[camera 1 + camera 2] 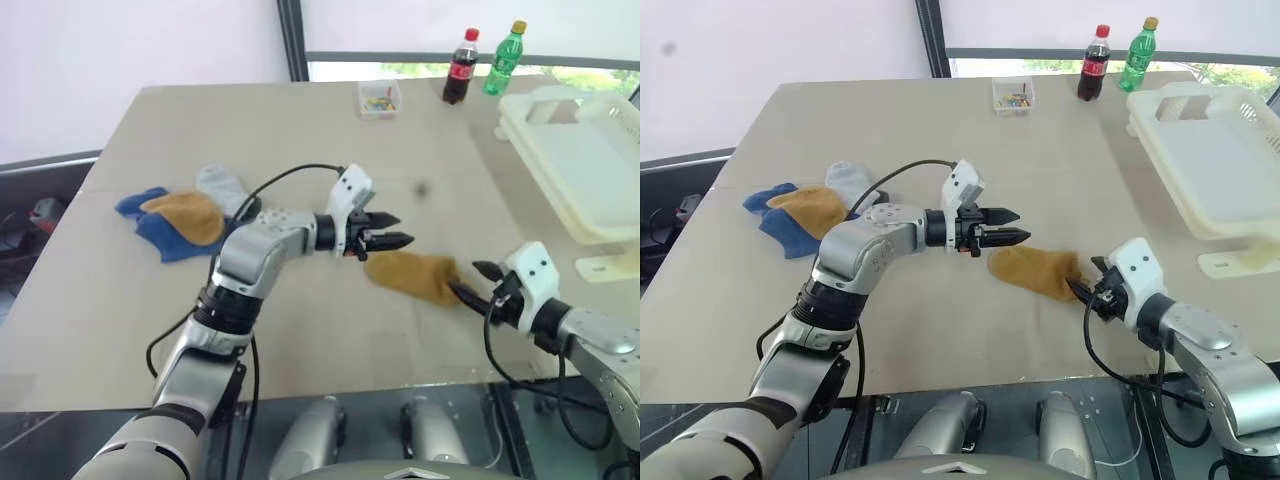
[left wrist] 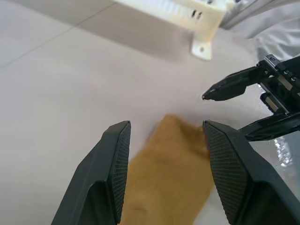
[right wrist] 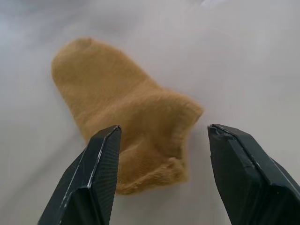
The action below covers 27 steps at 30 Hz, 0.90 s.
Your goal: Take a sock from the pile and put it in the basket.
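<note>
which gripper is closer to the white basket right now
Right. The right gripper sits at the mustard sock's end nearer the white basket; the left gripper hovers over the sock's far end, farther from the basket.

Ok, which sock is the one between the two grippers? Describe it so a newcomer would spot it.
On the beige table, between the white basket and the pile, one mustard-yellow sock lies flat. It lies alone between the left gripper and right gripper; the other yellow sock rests on blue ones.

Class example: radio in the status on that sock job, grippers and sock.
Left gripper open, empty. Right gripper open at mustard sock lying flat on table. Basket unfilled; path clear.
</note>
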Each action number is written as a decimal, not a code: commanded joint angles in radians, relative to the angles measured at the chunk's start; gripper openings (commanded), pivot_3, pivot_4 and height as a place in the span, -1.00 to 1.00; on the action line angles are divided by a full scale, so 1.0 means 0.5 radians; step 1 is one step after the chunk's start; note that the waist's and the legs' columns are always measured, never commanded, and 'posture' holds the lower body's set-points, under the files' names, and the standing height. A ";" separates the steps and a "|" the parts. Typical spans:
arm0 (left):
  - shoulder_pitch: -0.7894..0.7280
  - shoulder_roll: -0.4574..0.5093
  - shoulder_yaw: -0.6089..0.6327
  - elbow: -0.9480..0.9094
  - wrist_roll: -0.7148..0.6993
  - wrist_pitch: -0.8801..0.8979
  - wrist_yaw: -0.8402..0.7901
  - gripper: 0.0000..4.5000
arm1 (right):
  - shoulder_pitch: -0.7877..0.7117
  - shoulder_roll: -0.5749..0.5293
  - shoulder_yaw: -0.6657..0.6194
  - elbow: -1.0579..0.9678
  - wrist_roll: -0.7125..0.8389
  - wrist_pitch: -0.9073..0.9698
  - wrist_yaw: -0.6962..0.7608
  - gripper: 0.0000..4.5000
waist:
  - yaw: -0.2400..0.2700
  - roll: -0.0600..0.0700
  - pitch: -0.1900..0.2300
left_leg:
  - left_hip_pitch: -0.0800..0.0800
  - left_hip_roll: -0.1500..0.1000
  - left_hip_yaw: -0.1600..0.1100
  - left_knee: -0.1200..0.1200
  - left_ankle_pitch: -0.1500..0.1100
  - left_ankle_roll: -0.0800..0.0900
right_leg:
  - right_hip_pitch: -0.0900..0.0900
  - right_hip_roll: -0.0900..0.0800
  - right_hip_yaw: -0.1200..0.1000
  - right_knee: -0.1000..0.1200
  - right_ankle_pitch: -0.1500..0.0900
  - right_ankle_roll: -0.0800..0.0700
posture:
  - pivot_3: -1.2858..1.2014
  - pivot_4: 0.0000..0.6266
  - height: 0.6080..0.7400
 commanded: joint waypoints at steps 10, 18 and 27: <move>0.199 -0.112 -0.166 0.427 0.373 -0.362 0.117 -0.40 | -0.255 0.012 0.219 0.508 -0.222 -0.152 0.028 -0.20 | 0.005 0.000 -0.006 | 0.013 -0.001 -0.001 0.000 0.000 0.000 | 0.013 -0.001 -0.003 -0.001 0.000 0.000 | 0.03 -0.52 1.00; 0.601 0.050 0.206 -0.440 0.050 0.219 0.222 -1.00 | -0.388 -0.037 0.329 0.487 -0.204 -0.248 0.252 -0.97 | -0.040 0.000 -0.006 | 0.014 0.002 0.000 -0.003 0.000 0.000 | 0.011 0.000 0.002 0.002 0.000 0.000 | 0.03 -0.52 1.00; 0.861 0.147 0.326 -0.845 -0.010 0.457 0.466 -1.00 | -0.561 -0.060 0.591 0.699 -0.402 -0.464 0.453 -0.97 | -0.030 0.000 -0.006 | 0.015 0.002 0.001 -0.003 0.000 0.000 | 0.009 0.000 0.002 0.002 0.000 0.000 | 0.03 -0.52 1.00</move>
